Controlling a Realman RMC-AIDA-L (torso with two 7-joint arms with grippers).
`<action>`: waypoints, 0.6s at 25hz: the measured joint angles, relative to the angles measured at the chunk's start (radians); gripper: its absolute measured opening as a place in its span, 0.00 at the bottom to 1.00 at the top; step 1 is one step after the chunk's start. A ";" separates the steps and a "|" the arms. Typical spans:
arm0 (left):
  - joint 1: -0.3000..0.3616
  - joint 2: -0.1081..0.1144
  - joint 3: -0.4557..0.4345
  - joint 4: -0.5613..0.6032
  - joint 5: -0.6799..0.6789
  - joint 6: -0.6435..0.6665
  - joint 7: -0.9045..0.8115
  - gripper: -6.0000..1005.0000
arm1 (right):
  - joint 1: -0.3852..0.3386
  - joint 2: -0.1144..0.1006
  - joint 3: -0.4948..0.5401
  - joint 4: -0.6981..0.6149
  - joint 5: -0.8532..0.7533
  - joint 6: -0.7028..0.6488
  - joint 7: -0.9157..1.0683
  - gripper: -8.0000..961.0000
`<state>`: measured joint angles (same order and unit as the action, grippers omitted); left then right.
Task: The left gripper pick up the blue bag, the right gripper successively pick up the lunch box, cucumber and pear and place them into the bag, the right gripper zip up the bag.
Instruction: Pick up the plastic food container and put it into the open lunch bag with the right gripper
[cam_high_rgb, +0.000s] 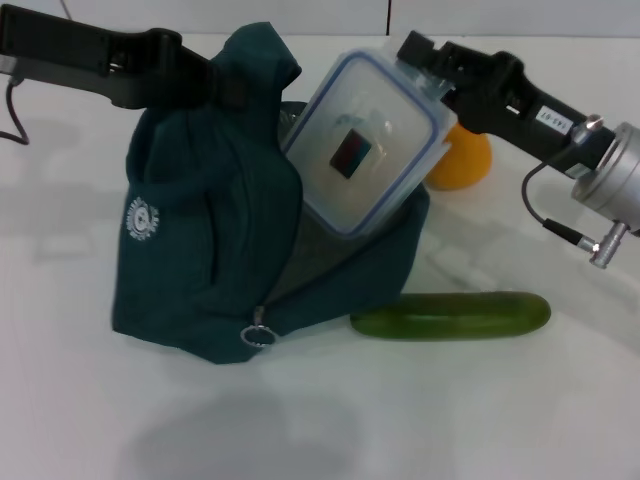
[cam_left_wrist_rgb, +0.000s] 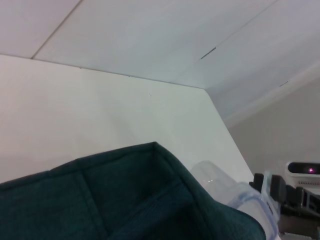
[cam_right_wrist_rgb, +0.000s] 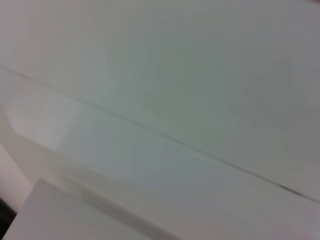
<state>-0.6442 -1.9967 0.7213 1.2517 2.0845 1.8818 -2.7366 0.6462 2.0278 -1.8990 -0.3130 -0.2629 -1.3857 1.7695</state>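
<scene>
The blue bag stands on the white table, its top edge pulled up by my left gripper, which is shut on the fabric. The clear lunch box with a blue-rimmed lid hangs tilted, its lower part inside the bag's open mouth. My right gripper is shut on its upper corner. The orange-yellow pear sits behind the lunch box. The cucumber lies on the table to the right of the bag. The left wrist view shows the bag, the lunch box and the right gripper.
The bag's ring zip pull hangs at its front lower edge. A white table spreads in front of and around the bag. The right wrist view holds only blurred white surfaces.
</scene>
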 joint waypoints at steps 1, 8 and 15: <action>0.000 -0.001 0.001 0.000 0.000 0.000 0.001 0.05 | 0.002 0.000 -0.008 -0.002 -0.001 0.000 -0.001 0.14; 0.001 -0.005 0.001 -0.002 -0.015 0.002 0.004 0.05 | 0.012 0.000 -0.048 -0.047 -0.004 0.012 -0.013 0.15; 0.005 -0.009 0.002 -0.002 -0.015 0.004 0.008 0.05 | 0.018 0.000 -0.116 -0.049 -0.005 0.143 -0.013 0.16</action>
<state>-0.6394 -2.0061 0.7231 1.2501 2.0691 1.8862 -2.7289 0.6637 2.0279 -2.0148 -0.3622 -0.2678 -1.2429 1.7568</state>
